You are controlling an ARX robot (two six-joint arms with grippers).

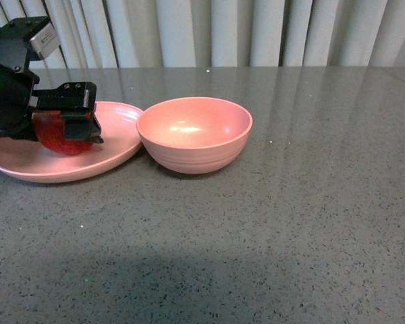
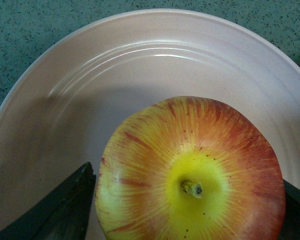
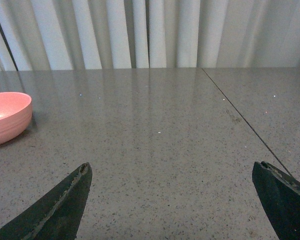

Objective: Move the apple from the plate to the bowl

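Gripping apple (image 1: 61, 140) on the plate (image 1: 27, 167), left edge of the table (image 1: 270, 236): left gripper (image 1: 74, 128) clamped on its sides. Looks firm, glossy, likely slippery; hold at widest girth. Right gripper (image 3: 172, 200) spread, empty.

Front camera: on my body, between my arms, facing 12 o'clock across the table (image 1: 270, 229) to the curtain (image 1: 256, 34). Low, shallow angle, middle range. Plate (image 1: 27, 169) at 10 o'clock, bowl (image 1: 196, 155) near 12.

Left wrist camera: looks down at a slant, very close, onto apple (image 2: 190, 175) and plate. My left fingers (image 2: 65, 210) edge the frame.

Right wrist camera: low over the table, almost level, facing the curtain. My right fingers (image 3: 55, 215) stand wide apart in the foreground.

Shared, front and left wrist: plate, apple. Shared, front and right wrist: bowl, table, curtain.
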